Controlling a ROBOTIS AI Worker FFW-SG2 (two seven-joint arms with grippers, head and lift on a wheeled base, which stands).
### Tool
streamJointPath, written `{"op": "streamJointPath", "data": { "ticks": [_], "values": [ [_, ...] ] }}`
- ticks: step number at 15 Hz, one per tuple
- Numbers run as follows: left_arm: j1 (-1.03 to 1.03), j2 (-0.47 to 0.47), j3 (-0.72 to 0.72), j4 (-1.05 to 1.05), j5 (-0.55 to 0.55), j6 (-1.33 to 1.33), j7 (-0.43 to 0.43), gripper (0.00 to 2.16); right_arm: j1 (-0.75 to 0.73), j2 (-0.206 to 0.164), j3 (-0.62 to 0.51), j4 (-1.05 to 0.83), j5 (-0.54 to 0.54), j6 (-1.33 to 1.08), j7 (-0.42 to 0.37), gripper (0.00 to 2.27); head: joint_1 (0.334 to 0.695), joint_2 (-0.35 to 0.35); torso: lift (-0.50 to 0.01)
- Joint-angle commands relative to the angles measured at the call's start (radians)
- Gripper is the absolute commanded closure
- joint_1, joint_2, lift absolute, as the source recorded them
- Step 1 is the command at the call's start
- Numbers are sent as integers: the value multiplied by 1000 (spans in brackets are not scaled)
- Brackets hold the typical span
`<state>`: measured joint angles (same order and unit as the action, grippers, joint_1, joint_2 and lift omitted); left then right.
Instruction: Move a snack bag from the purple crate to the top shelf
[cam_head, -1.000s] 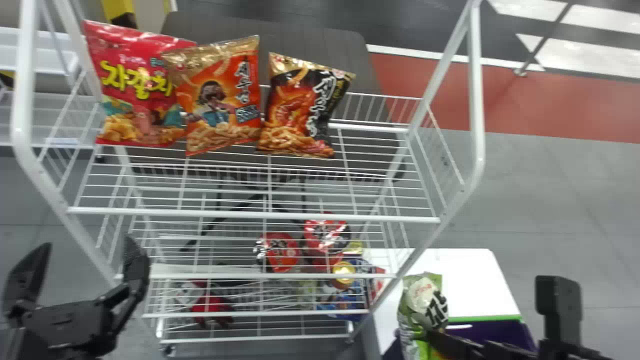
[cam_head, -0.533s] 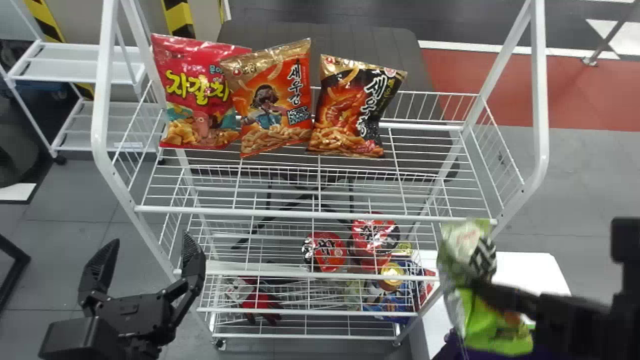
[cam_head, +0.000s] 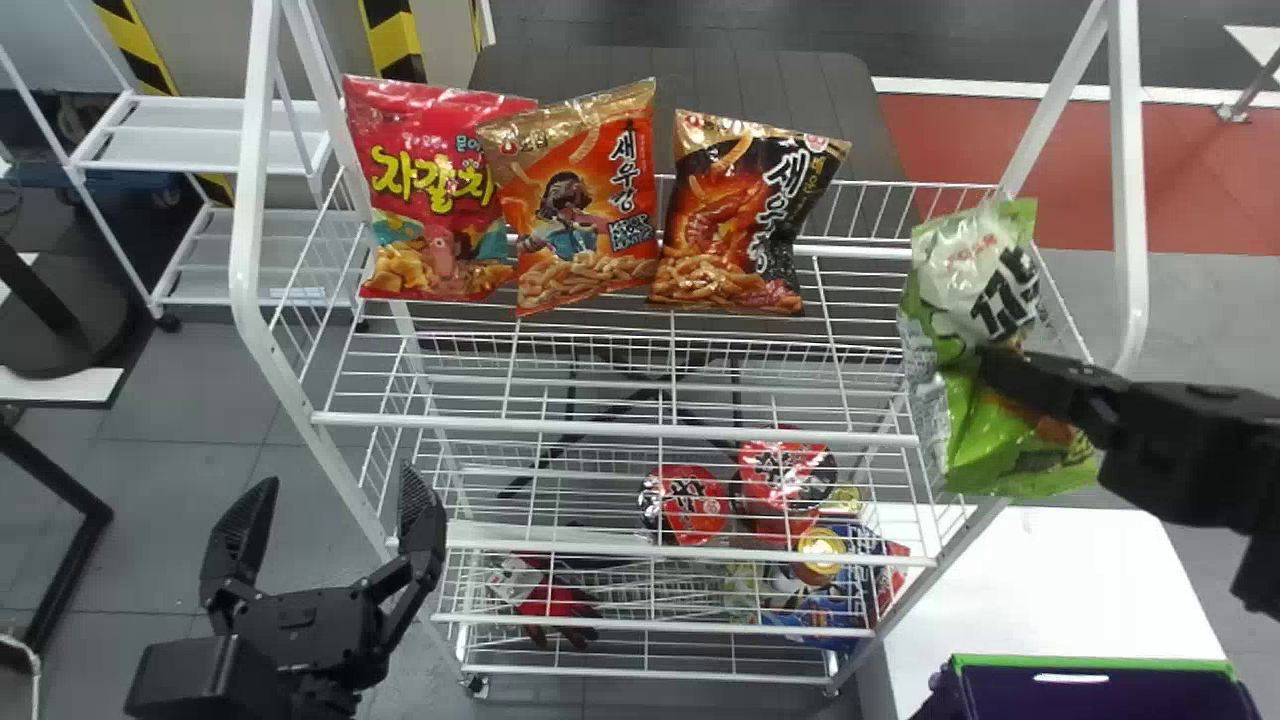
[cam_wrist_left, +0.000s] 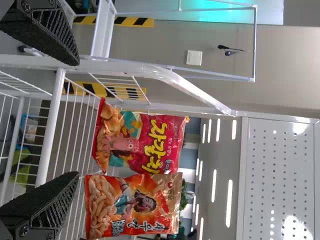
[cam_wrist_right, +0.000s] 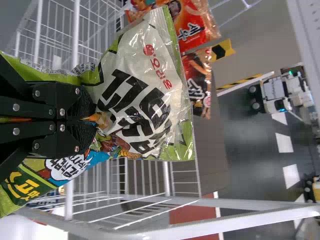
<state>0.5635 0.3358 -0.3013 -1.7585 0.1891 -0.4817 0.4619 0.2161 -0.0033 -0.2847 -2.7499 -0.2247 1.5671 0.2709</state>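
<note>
Green bag: lifted to right of frame.
R gripper: bag pinched tight.
L gripper: spread wide, nil held, lower left.

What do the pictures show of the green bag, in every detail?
The green bag is glossy, flexible film, green with a white part bearing bold black lettering, plus small cartoon art and a flat sealed edge. It looks plump, and creased where the right gripper pinches its middle. It hangs roughly upright, leaning slightly, white part uppermost, at the right end of the top shelf; whether it touches the wires is unclear.
</note>
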Motion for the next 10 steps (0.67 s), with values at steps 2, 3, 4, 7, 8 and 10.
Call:
{"op": "streamJointPath", "data": {
  "ticks": [2, 3, 4, 7, 8, 10],
  "values": [
    [1, 2, -1, -2, 0, -1, 1, -2, -49, 0, 45, 1, 12, 5, -1, 1993, 695, 7, 0],
    [1, 2, -1, -2, 0, -1, 1, -2, -54, 0, 72, 1, 33, 5, -22, 1993, 695, 13, 0],
    [1, 2, -1, -2, 0, -4, 1, -2, -54, 4, 111, 7, 76, 5, -58, 1990, 695, 18, 0],
    [1, 2, -1, 2, -3, -13, 8, -2, -54, 4, 210, 78, 199, 5, -93, 1990, 695, 20, 0],
    [1, 2, -1, 2, -3, -16, 8, -2, -55, 4, 214, 107, 200, 5, -105, 1990, 695, 22, 0],
    [2, 2, -1, 4, -5, -19, 9, -2, -75, 4, 214, 171, 196, 5, -104, 1990, 695, 24, 0]
  ]
}}
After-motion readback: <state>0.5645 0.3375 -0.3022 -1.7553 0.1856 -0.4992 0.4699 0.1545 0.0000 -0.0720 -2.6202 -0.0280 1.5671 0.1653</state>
